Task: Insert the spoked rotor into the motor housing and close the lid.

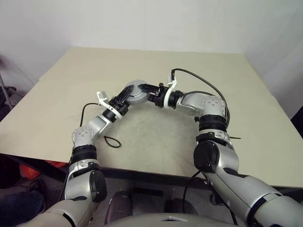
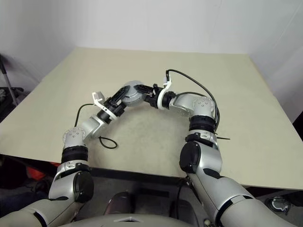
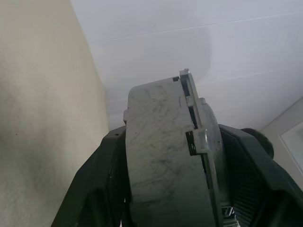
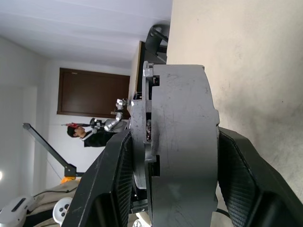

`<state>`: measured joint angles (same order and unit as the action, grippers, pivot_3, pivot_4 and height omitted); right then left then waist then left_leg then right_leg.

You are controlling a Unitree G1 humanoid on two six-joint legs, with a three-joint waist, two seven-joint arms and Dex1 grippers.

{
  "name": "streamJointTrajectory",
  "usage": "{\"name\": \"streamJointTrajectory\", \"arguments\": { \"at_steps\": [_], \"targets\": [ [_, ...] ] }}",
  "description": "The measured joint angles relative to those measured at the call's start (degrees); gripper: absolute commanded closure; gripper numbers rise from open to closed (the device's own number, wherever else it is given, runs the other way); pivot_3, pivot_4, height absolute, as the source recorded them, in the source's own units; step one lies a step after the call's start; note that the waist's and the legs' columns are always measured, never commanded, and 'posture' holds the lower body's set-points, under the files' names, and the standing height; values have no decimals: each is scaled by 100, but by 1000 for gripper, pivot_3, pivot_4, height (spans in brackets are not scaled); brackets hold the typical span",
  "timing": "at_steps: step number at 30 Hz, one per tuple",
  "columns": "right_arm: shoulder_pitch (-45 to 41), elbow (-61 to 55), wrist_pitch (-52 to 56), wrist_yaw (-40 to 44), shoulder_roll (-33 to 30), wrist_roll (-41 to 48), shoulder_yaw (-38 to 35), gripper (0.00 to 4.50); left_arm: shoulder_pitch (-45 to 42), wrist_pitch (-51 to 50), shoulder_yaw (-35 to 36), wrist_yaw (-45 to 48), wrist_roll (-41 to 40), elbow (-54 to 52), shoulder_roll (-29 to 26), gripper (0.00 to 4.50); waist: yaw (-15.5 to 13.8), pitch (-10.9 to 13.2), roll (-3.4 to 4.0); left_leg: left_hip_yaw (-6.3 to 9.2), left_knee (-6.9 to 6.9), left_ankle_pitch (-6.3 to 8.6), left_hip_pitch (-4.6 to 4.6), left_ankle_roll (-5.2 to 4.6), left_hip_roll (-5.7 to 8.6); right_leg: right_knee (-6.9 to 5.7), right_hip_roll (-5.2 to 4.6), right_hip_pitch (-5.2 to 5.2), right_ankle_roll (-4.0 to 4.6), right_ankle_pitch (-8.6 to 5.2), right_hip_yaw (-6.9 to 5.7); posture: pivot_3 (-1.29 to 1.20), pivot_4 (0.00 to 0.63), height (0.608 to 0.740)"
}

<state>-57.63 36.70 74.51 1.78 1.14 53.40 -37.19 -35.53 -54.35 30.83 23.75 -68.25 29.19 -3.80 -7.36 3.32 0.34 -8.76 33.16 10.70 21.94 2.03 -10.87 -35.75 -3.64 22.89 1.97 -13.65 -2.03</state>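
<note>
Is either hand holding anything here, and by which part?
Both hands, left and right, clamp one round grey motor assembly above the table, each across its flat faces, from opposite rim edges.

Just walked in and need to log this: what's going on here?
The robot holds a round grey motor assembly up over the beige table, gripped from both sides. The left gripper and the right gripper each have their black fingers on its opposite faces. A thinner disc is seated edge-on against the thick grey body.

Beige table (image 1: pixel 156 66) (white walls (image 1: pixel 156 21) behind).
</note>
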Motion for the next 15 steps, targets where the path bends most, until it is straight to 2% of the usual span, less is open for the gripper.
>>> {"name": "streamJointTrajectory", "arguments": {
  "at_steps": [5,12,15],
  "targets": [
    [45,-1,-87,118,-24,-27,146,2356,1,1,5,-9,15,41,0,2066,-1,0,0,1,3,0,0,0,0,0,0,-3,0,0,0,0,0,740],
    [258,-386,-421,235,29,-136,464,111,28,62,-2,-81,146,43,5,2066,-3,0,0,3,5,0,0,0,0,-1,0,-4,0,0,-1,0,0,740],
    [321,-754,-1002,220,29,-499,809,111,119,234,9,-146,305,45,-2,2066,-1,0,-2,4,5,0,-2,0,-1,-2,0,-6,0,0,-4,0,0,740]
  ]
}}
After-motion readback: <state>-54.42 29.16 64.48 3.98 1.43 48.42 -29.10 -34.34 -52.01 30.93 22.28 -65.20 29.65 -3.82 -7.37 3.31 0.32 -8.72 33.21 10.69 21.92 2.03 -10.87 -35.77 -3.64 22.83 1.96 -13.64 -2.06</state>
